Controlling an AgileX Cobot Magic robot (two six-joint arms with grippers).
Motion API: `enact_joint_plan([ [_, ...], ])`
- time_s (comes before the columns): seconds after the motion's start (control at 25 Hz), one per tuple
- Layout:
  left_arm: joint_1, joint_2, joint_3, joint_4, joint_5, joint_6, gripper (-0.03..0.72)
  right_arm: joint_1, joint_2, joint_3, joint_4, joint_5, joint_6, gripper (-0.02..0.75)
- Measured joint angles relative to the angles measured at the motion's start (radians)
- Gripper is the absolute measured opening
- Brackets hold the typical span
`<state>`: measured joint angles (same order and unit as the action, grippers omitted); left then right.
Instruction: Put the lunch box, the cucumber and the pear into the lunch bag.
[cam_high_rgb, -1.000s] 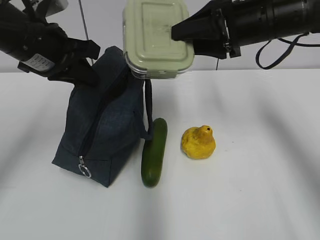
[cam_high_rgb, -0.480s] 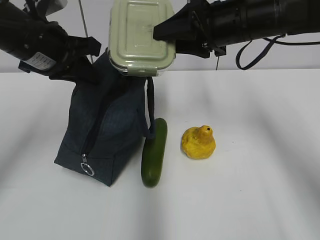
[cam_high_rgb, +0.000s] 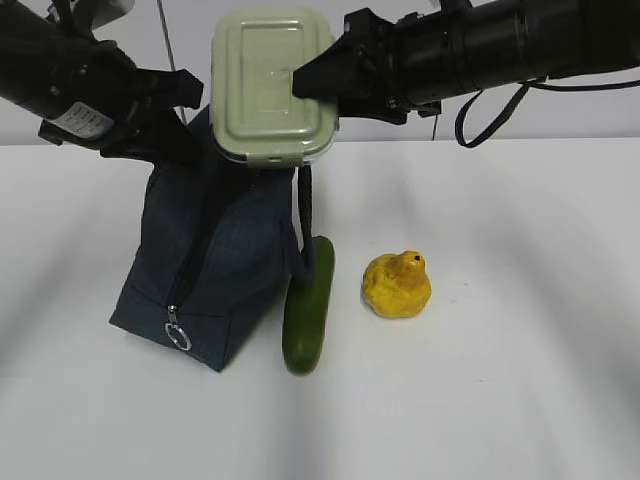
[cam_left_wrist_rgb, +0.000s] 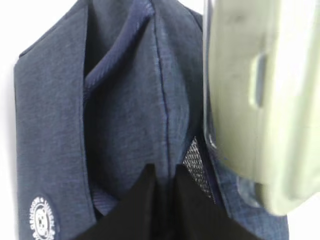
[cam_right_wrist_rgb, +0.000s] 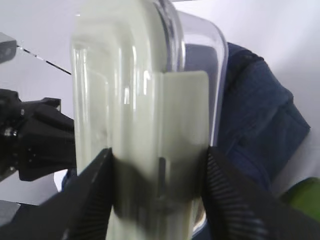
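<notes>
The right gripper (cam_high_rgb: 305, 78) is clamped on one long side of the box (cam_high_rgb: 272, 85), its two fingers pressing lid and base; the box hangs in the air to its left, lid tilted toward me. Directly under the box stands the bag (cam_high_rgb: 215, 250), dark navy, its top held by the left gripper (cam_left_wrist_rgb: 164, 182). That one's jaws are pinched nearly together on a fold of the bag's fabric, and the box hovers just to its right in the wrist view. Whether the bag's mouth is open wide enough, I cannot tell.

Below the right gripper, on the table, lie the cucumber (cam_high_rgb: 309, 305), touching the bag's side, and the pear (cam_high_rgb: 397, 285), near it but apart.

Nothing looks packed yet: the box is poised above the bag, while cucumber and pear wait untouched.
</notes>
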<state>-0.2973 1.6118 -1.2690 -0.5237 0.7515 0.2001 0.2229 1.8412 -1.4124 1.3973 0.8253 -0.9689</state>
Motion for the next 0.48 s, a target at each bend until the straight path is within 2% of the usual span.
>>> enact_joint_plan([
  [0.48, 0.000, 0.000, 0.000, -0.005, -0.025, -0.001, 0.012, 0.000, 0.001, 0.000, -0.193, 0.002, 0.137, 0.393],
])
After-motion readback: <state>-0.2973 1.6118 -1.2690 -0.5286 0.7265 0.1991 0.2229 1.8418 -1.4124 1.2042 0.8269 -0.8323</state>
